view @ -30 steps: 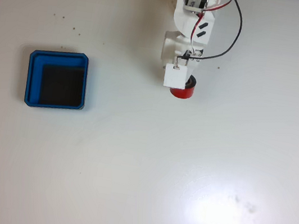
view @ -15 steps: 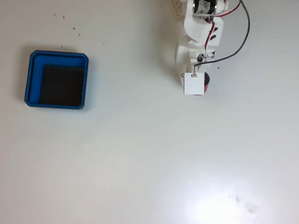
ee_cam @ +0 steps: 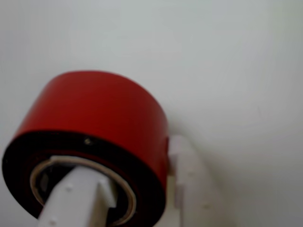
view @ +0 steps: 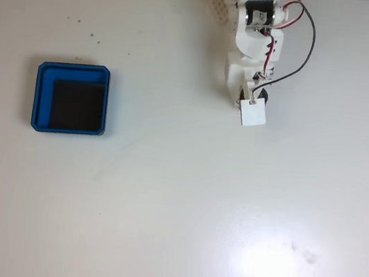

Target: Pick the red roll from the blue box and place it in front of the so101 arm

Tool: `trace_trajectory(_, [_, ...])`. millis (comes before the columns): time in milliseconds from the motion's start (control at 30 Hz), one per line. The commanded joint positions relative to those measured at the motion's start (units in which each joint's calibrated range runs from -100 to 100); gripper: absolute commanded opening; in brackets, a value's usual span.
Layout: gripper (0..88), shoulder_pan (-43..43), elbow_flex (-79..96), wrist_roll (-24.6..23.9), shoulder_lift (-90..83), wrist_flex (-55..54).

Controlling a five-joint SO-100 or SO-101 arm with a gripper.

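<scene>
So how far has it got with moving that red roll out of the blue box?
The pick looks done: the blue box sits empty at the left of the fixed view. In hand: the wrist view shows the red roll on the gripper, one finger through its centre hole and one outside. Left: setting it down on the white table and letting go.

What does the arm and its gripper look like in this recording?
The so101 arm has white plastic links, black servo motors, and red and black wires looping along its right side in the fixed view. The gripper has white plastic fingers, blocky and tapering toward rounded tips.
</scene>
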Motion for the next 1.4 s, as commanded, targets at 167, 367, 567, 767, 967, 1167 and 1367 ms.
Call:
trace_trajectory(167, [0.5,1.85,-0.69,-0.23,2.73,-4.64])
trace_trajectory(367, [0.5,7.02,-0.6,0.3,6.16,-9.59])
trace_trajectory(567, [0.5,7.61,-0.6,0.3,9.17,-9.83])
trace_trajectory(767, [0.5,7.71,-0.33,-0.14,9.17,-9.83])
trace_trajectory(967, [0.5,7.71,-0.15,-0.23,9.17,-9.75])
trace_trajectory(1167, [0.5,7.61,-0.15,0.12,9.25,-9.67])
trace_trajectory(1367, [0.5,7.61,-0.06,0.04,9.34,-9.67])
